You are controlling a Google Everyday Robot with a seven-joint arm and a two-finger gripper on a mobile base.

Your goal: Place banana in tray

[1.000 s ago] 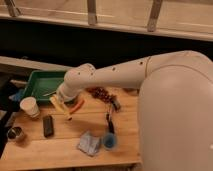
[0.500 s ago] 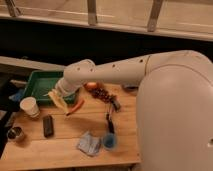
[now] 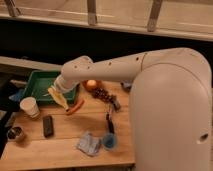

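Observation:
My gripper [image 3: 56, 94] hangs from the white arm over the front right corner of the dark green tray [image 3: 40, 84], at the table's back left. It is shut on the pale yellow banana [image 3: 61, 99], which is held off the table and slants down to the right over the tray's front rim. The far end of the gripper is partly hidden by the arm's wrist.
A thin orange carrot-like item [image 3: 75, 106] lies just right of the banana. A small orange bowl [image 3: 91, 84], dark grapes [image 3: 102, 94], a paper cup [image 3: 30, 106], a black block [image 3: 47, 125], a metal cup [image 3: 16, 133], a blue cup [image 3: 109, 141] and a crumpled wrapper [image 3: 88, 143] are on the wooden table [image 3: 60, 150].
The gripper has moved left and slightly up with the banana, from above the table near the carrot to the tray's front right corner.

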